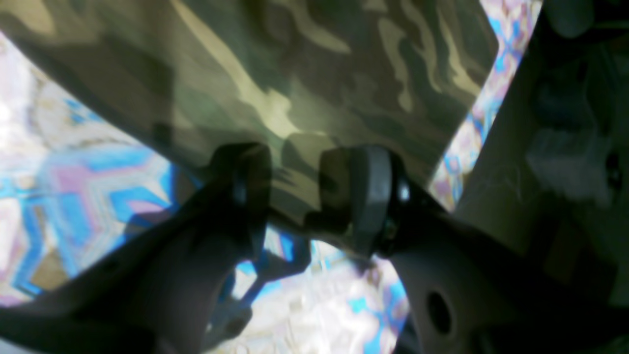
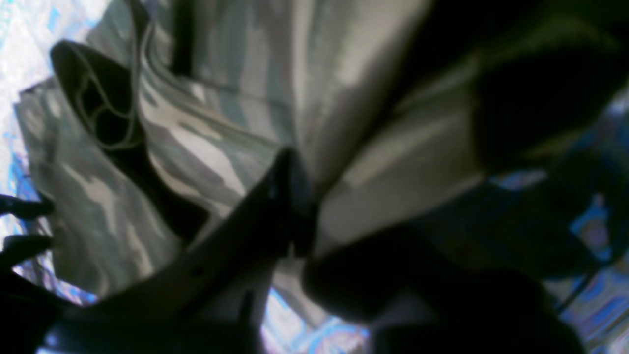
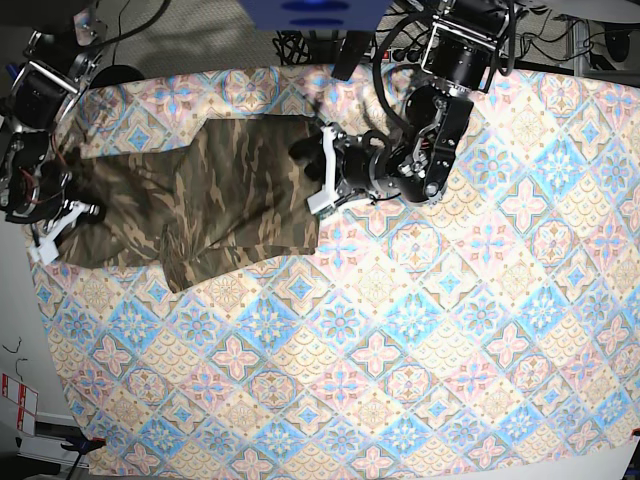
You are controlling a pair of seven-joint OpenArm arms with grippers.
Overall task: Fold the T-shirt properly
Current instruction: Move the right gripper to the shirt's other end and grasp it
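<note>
The camouflage T-shirt (image 3: pixel 230 190) lies spread at the back left of the table, partly doubled over, with a flap hanging toward the front. My left gripper (image 3: pixel 318 180) is at the shirt's right edge. In the left wrist view its fingers (image 1: pixel 373 196) stand apart, astride the shirt's hem (image 1: pixel 319 73). My right gripper (image 3: pixel 60 220) is at the shirt's left end. In the blurred right wrist view that gripper (image 2: pixel 295 206) is pinched on the cloth (image 2: pixel 196 147), which fans out in folds from the jaws. Collar and label are not visible.
A tablecloth with blue, pink and tan tiles (image 3: pixel 450 330) covers the table. The table's left edge runs just beside my right arm (image 3: pixel 30 110). Cables and dark equipment (image 3: pixel 320 15) sit behind the back edge.
</note>
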